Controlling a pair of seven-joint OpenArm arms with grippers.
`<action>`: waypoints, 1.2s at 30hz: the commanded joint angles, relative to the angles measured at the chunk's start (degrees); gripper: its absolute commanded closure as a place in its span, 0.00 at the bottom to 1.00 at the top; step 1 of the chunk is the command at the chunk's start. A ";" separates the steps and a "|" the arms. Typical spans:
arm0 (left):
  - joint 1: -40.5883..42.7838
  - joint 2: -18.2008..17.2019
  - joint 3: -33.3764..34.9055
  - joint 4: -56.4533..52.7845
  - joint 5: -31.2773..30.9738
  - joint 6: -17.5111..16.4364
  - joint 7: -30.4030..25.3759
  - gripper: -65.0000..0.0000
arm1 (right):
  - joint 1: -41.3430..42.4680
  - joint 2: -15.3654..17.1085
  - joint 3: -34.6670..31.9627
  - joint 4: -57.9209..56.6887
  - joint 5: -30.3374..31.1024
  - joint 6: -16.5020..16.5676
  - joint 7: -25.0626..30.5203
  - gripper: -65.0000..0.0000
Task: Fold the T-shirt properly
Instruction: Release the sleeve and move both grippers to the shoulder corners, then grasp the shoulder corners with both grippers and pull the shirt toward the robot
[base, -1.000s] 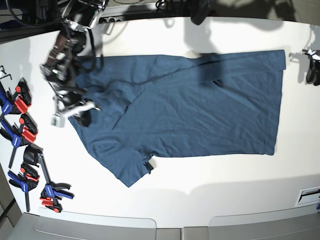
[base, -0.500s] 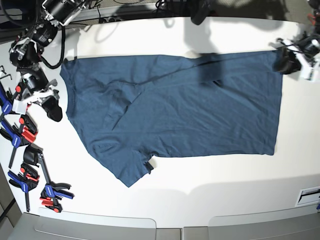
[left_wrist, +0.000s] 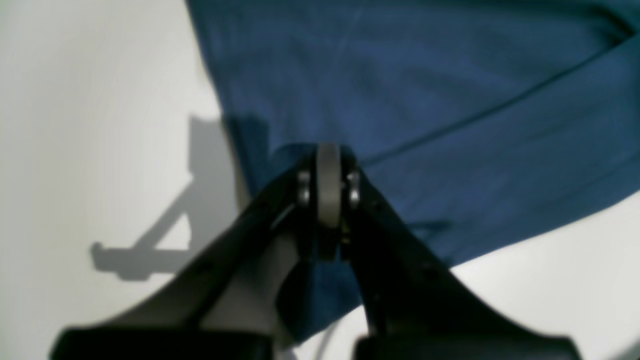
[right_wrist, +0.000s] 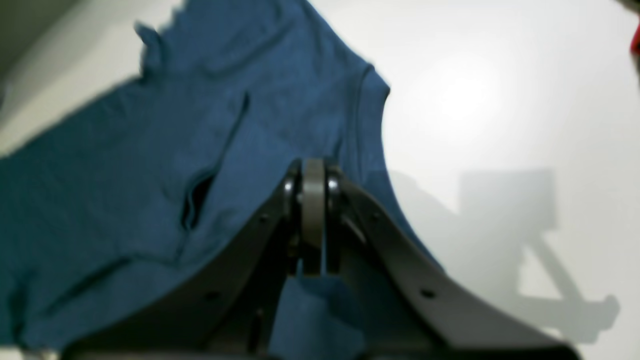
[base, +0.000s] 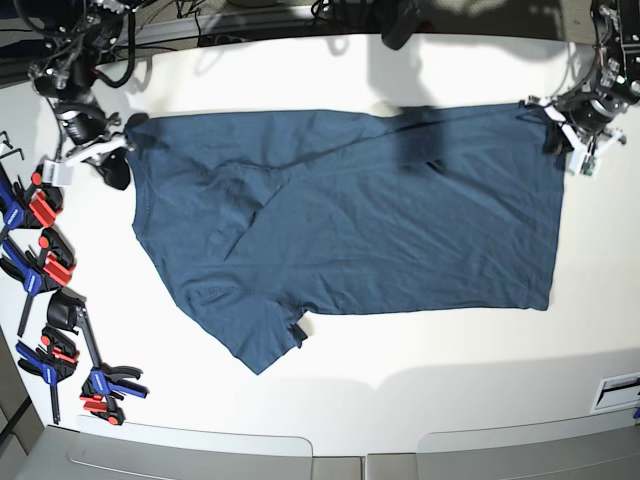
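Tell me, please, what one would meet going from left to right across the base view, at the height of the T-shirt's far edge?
Right gripper shut above the shirt's corner → T-shirt spread over the white table → left gripper shut above the opposite far corner.

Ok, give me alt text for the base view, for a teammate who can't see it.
A dark teal T-shirt lies spread on a white table, one gripper at each far corner: right gripper at the shoulder, left gripper at the hem. Clamps line the table's left edge.

Left gripper (left_wrist: 327, 187) and right gripper (right_wrist: 313, 210), both shut and empty above the cloth.
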 joint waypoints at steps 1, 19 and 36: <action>-0.15 -0.98 -0.48 -0.50 -0.90 0.22 -0.81 1.00 | 0.17 0.92 -0.87 0.90 0.52 0.44 1.60 1.00; -0.13 -1.01 -0.50 -7.61 -0.92 0.24 0.59 1.00 | -0.72 0.96 -15.47 -1.77 -20.85 -8.63 9.22 1.00; 1.77 -1.01 -0.50 -7.56 -0.98 0.24 7.48 1.00 | -8.68 1.14 -15.47 -9.64 -18.40 -8.59 8.87 1.00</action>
